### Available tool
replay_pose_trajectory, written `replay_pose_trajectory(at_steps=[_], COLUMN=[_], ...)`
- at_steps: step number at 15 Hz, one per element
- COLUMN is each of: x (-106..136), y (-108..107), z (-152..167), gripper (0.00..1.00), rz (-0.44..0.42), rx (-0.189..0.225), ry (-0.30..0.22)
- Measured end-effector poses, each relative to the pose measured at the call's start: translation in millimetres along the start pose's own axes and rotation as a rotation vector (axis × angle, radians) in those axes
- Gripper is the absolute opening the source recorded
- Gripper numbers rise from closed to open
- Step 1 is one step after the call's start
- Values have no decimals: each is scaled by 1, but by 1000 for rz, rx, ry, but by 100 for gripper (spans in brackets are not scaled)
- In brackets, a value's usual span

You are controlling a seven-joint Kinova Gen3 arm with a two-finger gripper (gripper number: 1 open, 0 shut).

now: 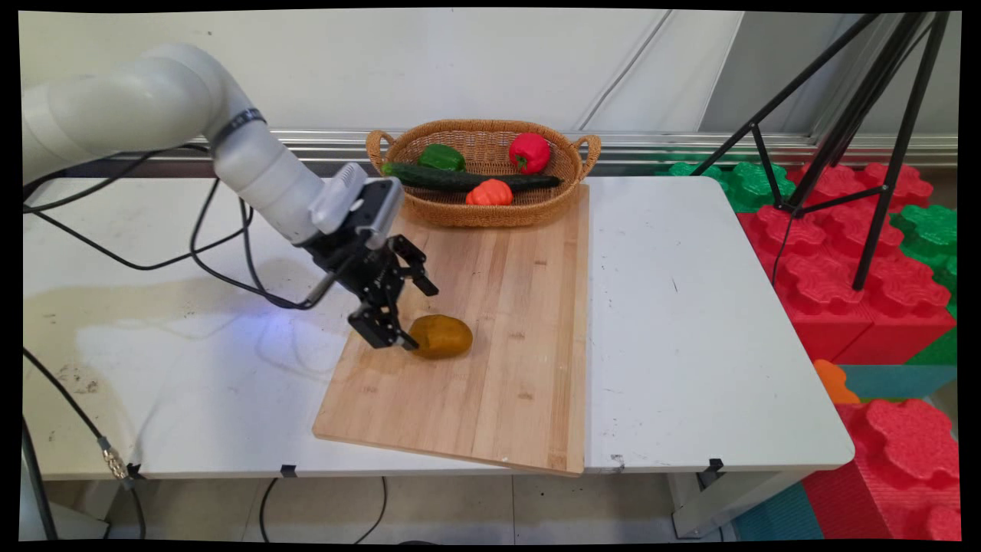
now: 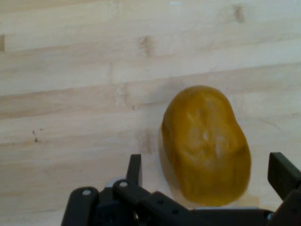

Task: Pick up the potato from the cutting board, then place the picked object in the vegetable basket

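Observation:
A brownish-yellow potato (image 1: 441,336) lies on the left part of a wooden cutting board (image 1: 506,322). My black gripper (image 1: 418,317) reaches down to it from the upper left and stands open. In the hand view the potato (image 2: 207,146) sits between the two fingers, nearer the right one; the left finger (image 2: 135,169) stands a little apart from it. Neither finger visibly presses on it. The board's light wood (image 2: 94,70) fills the hand view around it.
A wicker basket (image 1: 475,211) at the board's far end holds a green pepper (image 1: 441,157), a red pepper (image 1: 529,152), a cucumber (image 1: 467,181) and an orange vegetable (image 1: 489,193). Black cables (image 1: 153,261) hang at left. A tripod (image 1: 851,130) and foam blocks (image 1: 851,268) stand right of the table.

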Motion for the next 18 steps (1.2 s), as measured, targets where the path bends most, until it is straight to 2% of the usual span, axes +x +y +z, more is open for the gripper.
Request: replay_pose_trajectory(at_steps=[8,14,15,18], x=[8,11,11,12], y=[-5,-9,-10,-12], z=[35,50,51,53], gripper=[100,100,0,0], rz=[-55,-79,-82,-94], rx=[8,8,9,14], ry=[-35,-47,-46,-42])
